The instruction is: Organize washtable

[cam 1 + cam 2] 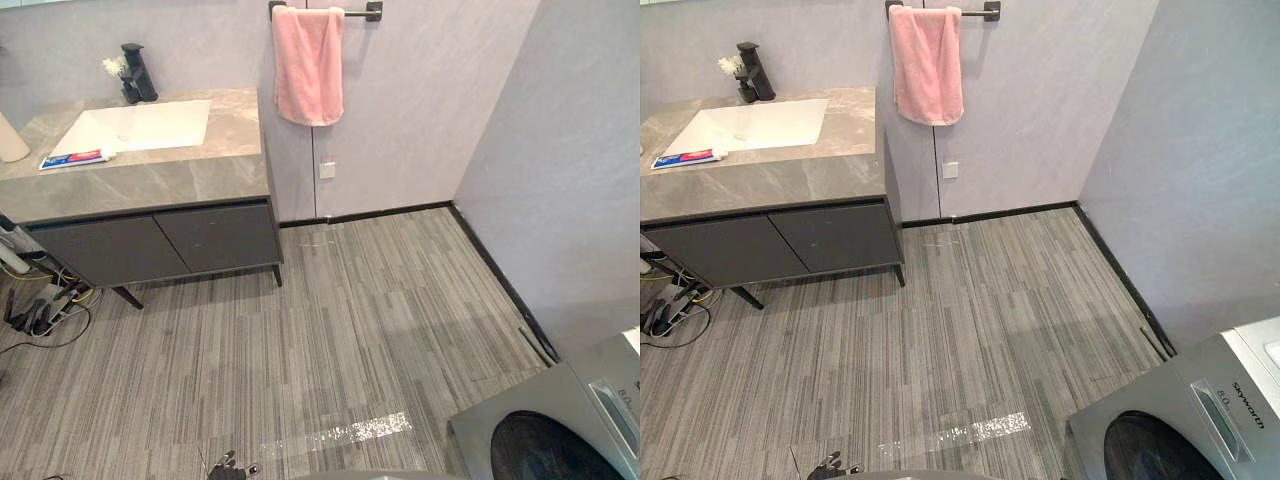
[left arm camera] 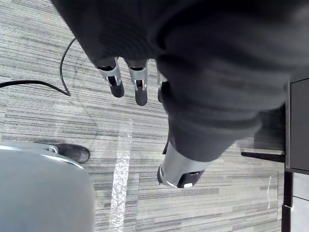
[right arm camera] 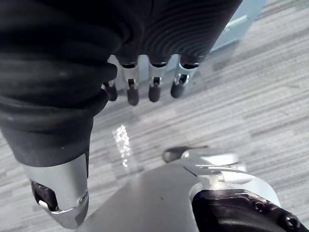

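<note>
Because the tube [image 1: 77,158] lies flat on the washtable [image 1: 190,180], the next move has to go up and to the left. From the middle of the eye view, the tube sits at about 10 o'clock. It is just beside the front rim of the sink [image 1: 135,127], and its long side runs from 9 o'clock to 3 o'clock. The tap [image 1: 135,72] stands behind the sink at 1 o'clock from the tube. A pink towel [image 1: 308,65] hangs on the wall off at 2 o'clock. Both hands hang low over the floor [image 1: 330,330], well apart from the table. The left hand [image 2: 139,82] has loose, straight fingers and holds nothing. The right hand [image 3: 154,84] is the same. I think the left hand is nearer, since the table is on that side.
</note>
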